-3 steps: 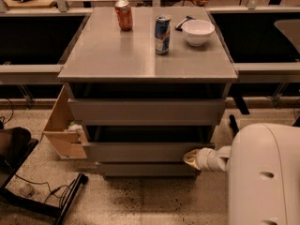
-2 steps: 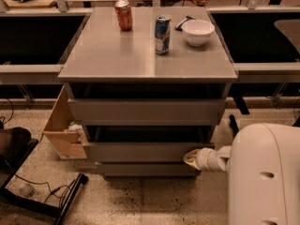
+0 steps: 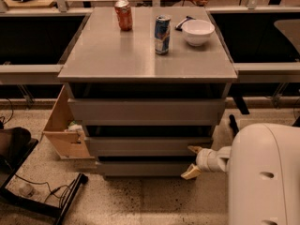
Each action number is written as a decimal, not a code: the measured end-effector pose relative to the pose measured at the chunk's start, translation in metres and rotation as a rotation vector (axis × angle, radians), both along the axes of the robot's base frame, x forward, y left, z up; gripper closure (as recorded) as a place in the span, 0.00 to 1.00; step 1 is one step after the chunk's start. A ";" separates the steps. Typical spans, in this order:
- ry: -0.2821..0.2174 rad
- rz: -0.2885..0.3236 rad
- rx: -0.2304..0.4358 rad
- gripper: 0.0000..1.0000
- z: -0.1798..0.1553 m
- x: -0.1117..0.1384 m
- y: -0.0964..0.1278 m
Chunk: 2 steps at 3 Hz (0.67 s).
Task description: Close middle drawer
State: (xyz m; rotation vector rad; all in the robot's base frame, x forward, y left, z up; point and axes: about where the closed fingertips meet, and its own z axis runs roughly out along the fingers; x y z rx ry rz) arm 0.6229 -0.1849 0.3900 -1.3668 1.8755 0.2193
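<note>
The middle drawer is the grey front panel between the taller top panel and the short bottom panel of the grey cabinet. A dark gap shows above its front. My gripper is at the cabinet's lower right, at the end of my white arm. It is open. Its upper fingertip is at the right end of the middle drawer's front. Its lower fingertip is by the bottom drawer's right end.
On the cabinet top stand a red can, a blue can and a white bowl. An open cardboard box leans at the cabinet's left. Cables and a dark frame lie on the floor at left.
</note>
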 end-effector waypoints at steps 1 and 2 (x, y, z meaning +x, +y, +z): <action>0.000 0.000 0.000 0.00 0.000 0.000 0.000; 0.000 0.000 0.000 0.18 0.000 0.000 0.000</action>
